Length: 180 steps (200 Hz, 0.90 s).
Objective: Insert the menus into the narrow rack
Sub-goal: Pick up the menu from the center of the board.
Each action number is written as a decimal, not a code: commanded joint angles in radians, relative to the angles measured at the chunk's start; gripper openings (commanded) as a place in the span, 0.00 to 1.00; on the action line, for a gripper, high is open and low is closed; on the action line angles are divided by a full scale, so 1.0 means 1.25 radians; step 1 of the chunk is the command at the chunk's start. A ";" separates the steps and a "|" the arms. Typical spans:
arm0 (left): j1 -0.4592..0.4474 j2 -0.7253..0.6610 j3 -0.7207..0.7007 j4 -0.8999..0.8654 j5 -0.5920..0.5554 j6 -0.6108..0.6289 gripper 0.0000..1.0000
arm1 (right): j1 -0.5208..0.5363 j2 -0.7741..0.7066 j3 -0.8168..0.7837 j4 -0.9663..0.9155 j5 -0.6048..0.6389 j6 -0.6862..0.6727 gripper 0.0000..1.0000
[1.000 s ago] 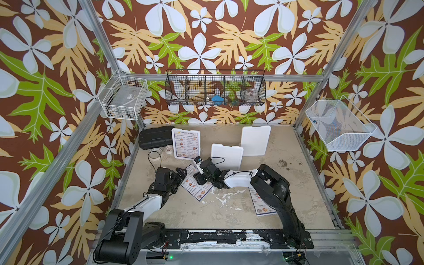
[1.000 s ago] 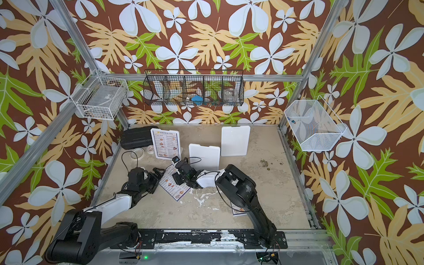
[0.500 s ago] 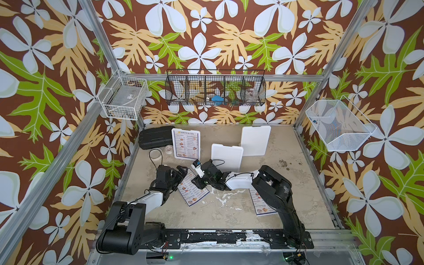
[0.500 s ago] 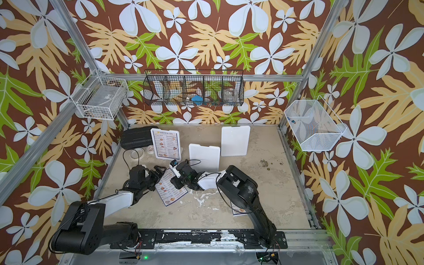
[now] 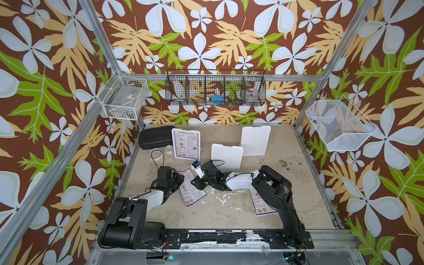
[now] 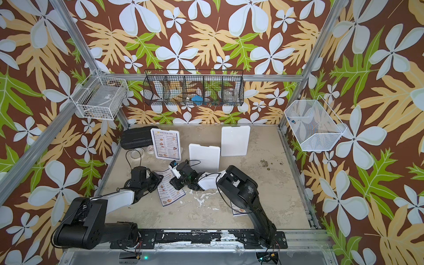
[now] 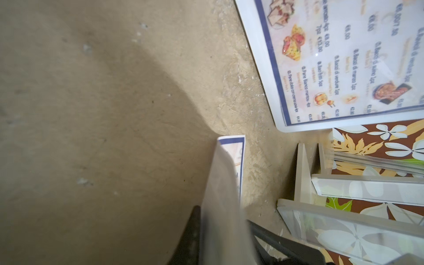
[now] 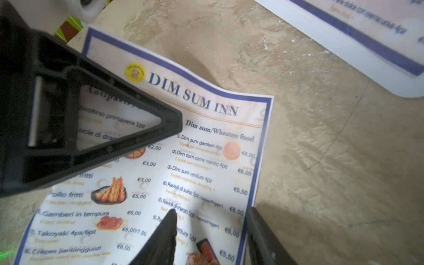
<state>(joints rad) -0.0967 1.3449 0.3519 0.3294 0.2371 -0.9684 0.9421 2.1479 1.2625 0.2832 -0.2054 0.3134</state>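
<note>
- White paper with a dark blue border: the near menu (image 5: 192,191) lies on the stained beige tabletop (image 5: 229,213) between the two arms. It is headed "DIM SUM INN", and one side is raised off the surface.
- The left gripper (image 5: 181,181) is closed on that raised side. In the left wrist view the sheet runs edge-on between its dark fingers (image 7: 190,234).
- The right gripper (image 8: 211,220) hangs over the same sheet with its jaws apart. One tip is above the dish names and the other just past the blue border, and nothing is clamped between them.
- In the right wrist view, a triangular finger of the left gripper covers the sheet's left column and part of its header.
- The second menu (image 5: 261,207) lies flat nearer the front, with the right arm (image 5: 273,190) over its upper part.
- The third menu (image 5: 186,146) leans upright in a white frame (image 5: 174,143) at the back. It is just beside a black case (image 5: 156,137), and two pale tape-like rings (image 5: 156,153) lie in front of that case.
- Two plain white panels stand behind the right wrist, the nearer panel (image 5: 227,156) close to it and the farther panel (image 5: 255,140) beyond.
- Clear upright stands (image 7: 367,190) on pale bases show in the left wrist view, near the held sheet's far corner.
- A black wire basket (image 5: 215,91), a white wire basket (image 5: 122,101) and a white mesh basket (image 5: 339,126) hang on the walls, well apart from everything on the table.
</note>
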 commanded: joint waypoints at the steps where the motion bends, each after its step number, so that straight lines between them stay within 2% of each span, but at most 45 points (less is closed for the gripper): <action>1: -0.001 0.009 0.015 -0.026 0.005 0.027 0.00 | 0.001 -0.004 -0.004 -0.042 0.007 0.008 0.50; 56: -0.001 0.004 0.040 -0.037 0.037 0.068 0.00 | 0.001 -0.031 -0.025 -0.030 0.014 0.004 0.50; 104: -0.001 -0.052 0.049 -0.020 0.099 0.159 0.00 | 0.001 -0.109 -0.088 0.014 0.015 -0.010 0.51; 139: -0.001 -0.112 0.009 0.095 0.168 0.168 0.00 | 0.001 -0.254 -0.193 0.068 0.038 -0.017 0.54; 180: -0.001 -0.182 -0.017 0.203 0.256 0.165 0.00 | -0.006 -0.508 -0.374 0.147 0.079 -0.032 0.64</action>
<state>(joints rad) -0.0971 1.1568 0.3466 0.4492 0.4557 -0.7750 0.9417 1.6447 0.8894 0.3771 -0.1490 0.2962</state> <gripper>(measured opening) 0.048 0.610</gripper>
